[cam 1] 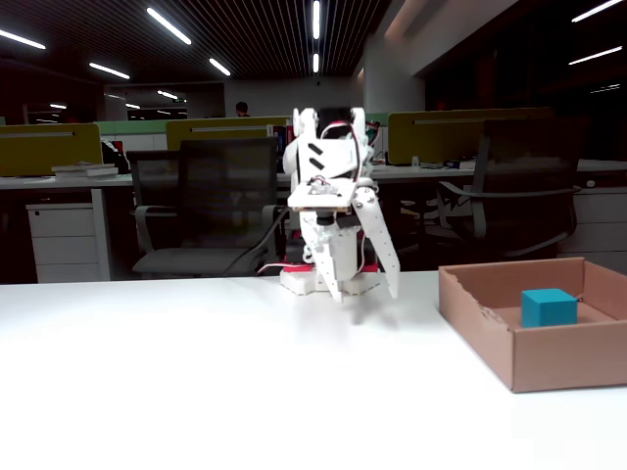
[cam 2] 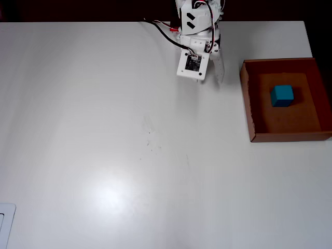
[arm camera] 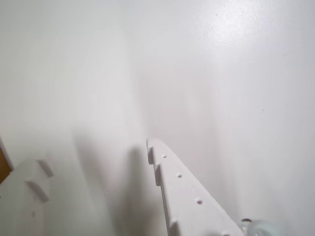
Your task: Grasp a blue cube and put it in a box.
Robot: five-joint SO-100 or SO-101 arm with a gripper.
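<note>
White table (cam 2: 104,129) in a dim office; my gripper (cam 1: 364,291) hangs parted and empty; blue cube (cam 2: 282,95) sits in the box (cam 2: 249,104).

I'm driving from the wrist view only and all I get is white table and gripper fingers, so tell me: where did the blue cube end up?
Observer: The blue cube sits inside the box, resting on its floor in the overhead view.
Operator: Is the gripper anywhere near that box?
Observer: Yes. The gripper hangs low over bare table close to the arm's base, left of the box in the fixed view, with a small gap between them.
Operator: Anything held between the fingers?
Observer: Nothing; the fixed view shows the fingers pointing down with only empty space between them.
</note>
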